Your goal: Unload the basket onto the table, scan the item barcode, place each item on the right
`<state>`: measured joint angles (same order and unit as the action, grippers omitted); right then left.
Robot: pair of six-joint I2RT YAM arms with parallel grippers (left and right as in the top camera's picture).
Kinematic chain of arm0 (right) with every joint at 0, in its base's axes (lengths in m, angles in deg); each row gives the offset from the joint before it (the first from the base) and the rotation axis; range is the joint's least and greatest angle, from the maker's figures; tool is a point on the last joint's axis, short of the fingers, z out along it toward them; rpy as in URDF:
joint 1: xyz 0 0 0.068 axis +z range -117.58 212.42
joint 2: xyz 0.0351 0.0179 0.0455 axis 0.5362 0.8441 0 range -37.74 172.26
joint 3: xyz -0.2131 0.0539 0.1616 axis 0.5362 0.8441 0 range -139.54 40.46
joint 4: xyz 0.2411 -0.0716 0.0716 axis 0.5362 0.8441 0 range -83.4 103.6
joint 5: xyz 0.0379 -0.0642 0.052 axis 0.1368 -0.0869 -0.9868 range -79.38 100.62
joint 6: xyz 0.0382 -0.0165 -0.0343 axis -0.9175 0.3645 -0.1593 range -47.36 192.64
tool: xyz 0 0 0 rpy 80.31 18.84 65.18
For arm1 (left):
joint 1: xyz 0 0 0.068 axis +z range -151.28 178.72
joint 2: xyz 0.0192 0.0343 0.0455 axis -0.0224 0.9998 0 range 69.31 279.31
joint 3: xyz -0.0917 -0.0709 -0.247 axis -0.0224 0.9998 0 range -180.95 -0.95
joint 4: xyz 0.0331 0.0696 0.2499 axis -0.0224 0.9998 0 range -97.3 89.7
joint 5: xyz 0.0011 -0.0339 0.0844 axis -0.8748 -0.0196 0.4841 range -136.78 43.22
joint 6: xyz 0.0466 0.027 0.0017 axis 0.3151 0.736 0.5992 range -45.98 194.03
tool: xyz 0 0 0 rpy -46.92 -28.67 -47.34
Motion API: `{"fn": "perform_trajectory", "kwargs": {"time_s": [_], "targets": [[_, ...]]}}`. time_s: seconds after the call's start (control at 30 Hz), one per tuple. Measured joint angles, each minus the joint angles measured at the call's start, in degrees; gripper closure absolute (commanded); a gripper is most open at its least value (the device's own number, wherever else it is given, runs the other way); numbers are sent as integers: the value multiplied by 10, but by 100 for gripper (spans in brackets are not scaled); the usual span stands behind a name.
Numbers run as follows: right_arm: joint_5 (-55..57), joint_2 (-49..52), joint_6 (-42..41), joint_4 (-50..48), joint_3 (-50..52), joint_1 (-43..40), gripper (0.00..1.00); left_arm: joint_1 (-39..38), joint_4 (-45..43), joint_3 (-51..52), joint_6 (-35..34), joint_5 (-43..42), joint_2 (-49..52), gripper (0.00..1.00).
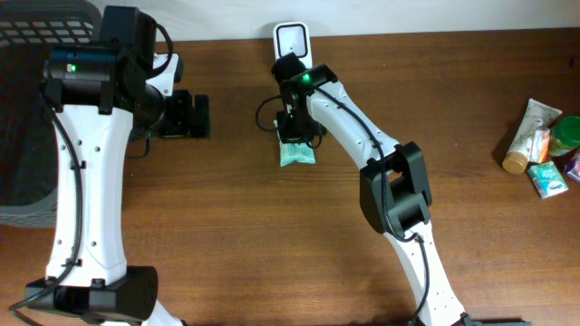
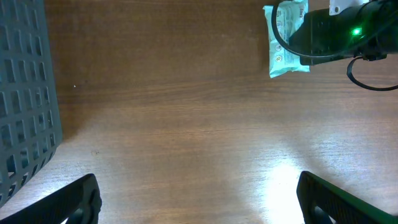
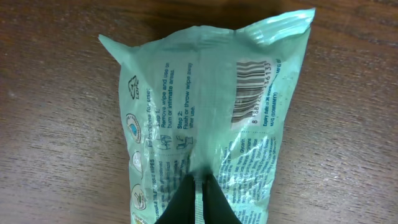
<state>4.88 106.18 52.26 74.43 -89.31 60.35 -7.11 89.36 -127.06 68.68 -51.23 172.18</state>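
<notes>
The item is a mint-green wipes pack [image 3: 205, 106] with its barcode [image 3: 252, 93] facing the right wrist camera, printed near the pack's far right corner. My right gripper [image 3: 198, 182] is shut on the pack's seam. From overhead the pack [image 1: 297, 155] hangs just over the table under the right gripper [image 1: 294, 127], a little in front of the white scanner [image 1: 291, 39] at the table's back edge. My left gripper [image 1: 186, 115] stands open and holds nothing, off to the left of the pack [image 2: 283, 46]. Its fingers [image 2: 74, 200] frame bare wood.
A dark mesh basket [image 1: 27, 109] fills the far left, its wall [image 2: 25, 93] close beside the left gripper. At the right edge lie a tube [image 1: 526, 136], a green container [image 1: 567, 134] and a small teal pack [image 1: 548, 179].
</notes>
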Motion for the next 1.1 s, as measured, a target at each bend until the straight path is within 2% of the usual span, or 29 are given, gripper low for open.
{"fn": "perform_trajectory", "kwargs": {"time_s": [0.1, 0.2, 0.27, 0.4, 0.57, 0.87, 0.97, 1.03, 1.1], "targets": [[10, -1, 0, 9, -3, 0, 92, 0, 0, 0, 0, 0, 0, 1], [18, 2, 0, 61, -67, 0, 77, 0, 0, 0, 0, 0, 0, 1], [19, 1, 3, 77, -127, 1, 59, 0, 0, 0, 0, 0, 0, 1], [50, -1, 7, 78, -151, 25, 43, 0, 0, 0, 0, 0, 0, 1], [153, 10, 9, 74, -142, 77, 37, 0, 0, 0, 0, 0, 0, 1], [309, 44, 9, -3, -38, 126, 37, 0, 0, 0, 0, 0, 0, 1], [344, 43, 10, -31, -12, 128, 43, 0, 0, 0, 0, 0, 0, 1], [368, 40, 11, -50, 4, 130, 43, 0, 0, 0, 0, 0, 0, 1], [384, 31, 14, -75, 30, 131, 67, 0, 0, 0, 0, 0, 0, 1]]}}
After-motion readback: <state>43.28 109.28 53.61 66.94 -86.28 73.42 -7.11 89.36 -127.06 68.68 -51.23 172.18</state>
